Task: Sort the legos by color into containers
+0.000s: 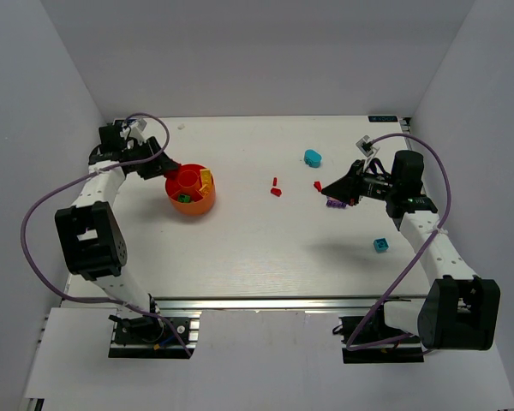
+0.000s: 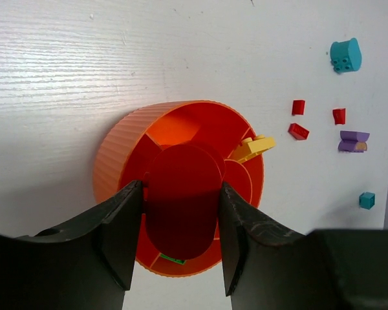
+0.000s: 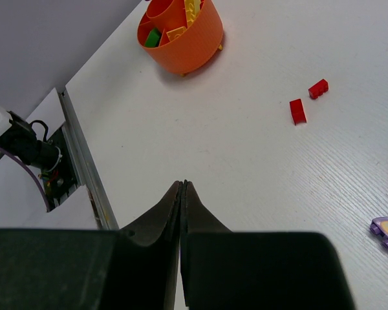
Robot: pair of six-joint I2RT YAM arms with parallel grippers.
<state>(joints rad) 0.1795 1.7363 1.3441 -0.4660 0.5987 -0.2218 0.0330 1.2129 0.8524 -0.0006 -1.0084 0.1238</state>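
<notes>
The orange-red bowl point(image 1: 197, 204) stands at the left; it also shows in the left wrist view point(image 2: 116, 152) and the right wrist view point(image 3: 194, 45). It holds yellow point(image 2: 253, 148) and green point(image 2: 172, 259) legos. My left gripper point(image 2: 181, 187) has one finger on each side of a red lego above the bowl and is shut on it. Loose legos lie to the right: cyan point(image 1: 313, 157), two small red ones point(image 1: 276, 192), another red point(image 1: 317, 185), purple point(image 1: 333, 204) and a blue cube point(image 1: 380, 245). My right gripper point(image 1: 325, 188) is shut and empty above the table near the purple lego.
The metal rail point(image 3: 84, 161) runs along the table's near edge. A small white-and-black object point(image 1: 366, 144) sits at the back right by the right arm. White walls close the table on three sides.
</notes>
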